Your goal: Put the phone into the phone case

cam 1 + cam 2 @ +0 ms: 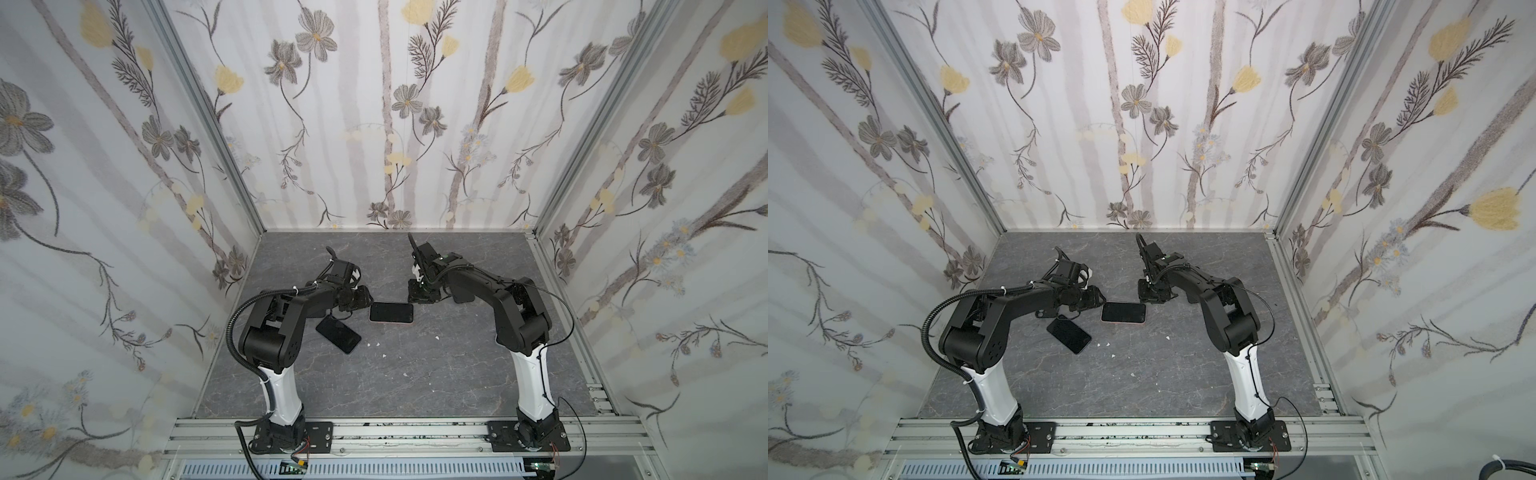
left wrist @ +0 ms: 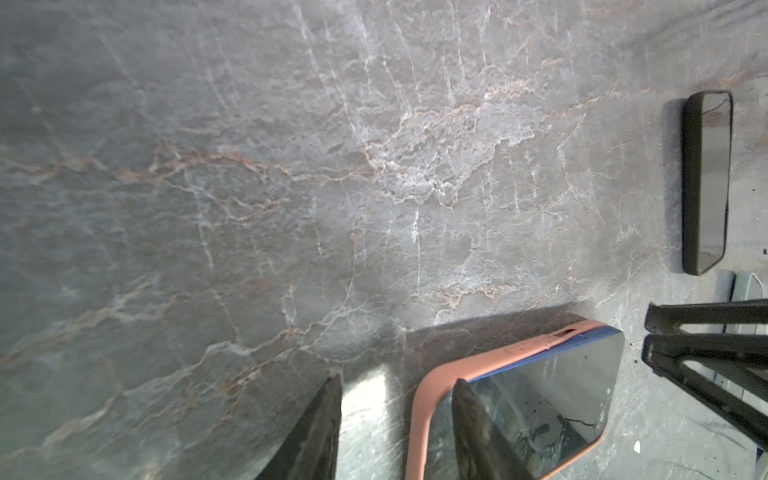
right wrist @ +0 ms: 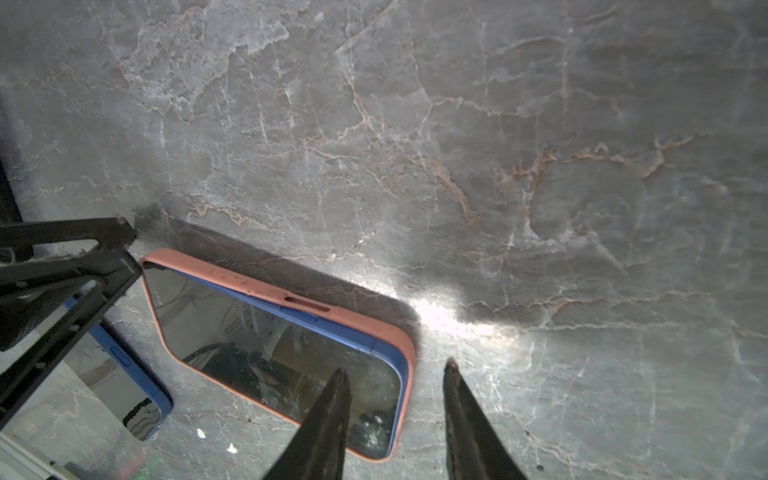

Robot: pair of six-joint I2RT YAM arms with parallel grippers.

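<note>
Left wrist view: the left tool (image 2: 397,377) has its fingers apart, straddling one short end of the phone case (image 2: 417,432). One finger (image 2: 469,415) is over the screen of the phone (image 2: 561,395). The other is over bare bench (image 2: 291,208) just outside the case end. Bench surface shows between that outer finger and the case rim, so nothing is clamped.

Right wrist view: the right tool (image 3: 395,365) is spread across the opposite short end. One finger is over the screen and one is over the bench beside the rim; it grips nothing.

The phone, blue-framed, lies screen up inside the pink phone case, flat on the bench between the two tools. Its blue edge shows above the pink rim along one long side. Whether it is fully seated cannot be told.

A second phone (image 3: 124,374), also blue-framed, lies on the bench on the near side of the left tool's tips, apart from the case. A dark slab (image 2: 706,183) with a glossy face lies near the right tool's tips.
</note>
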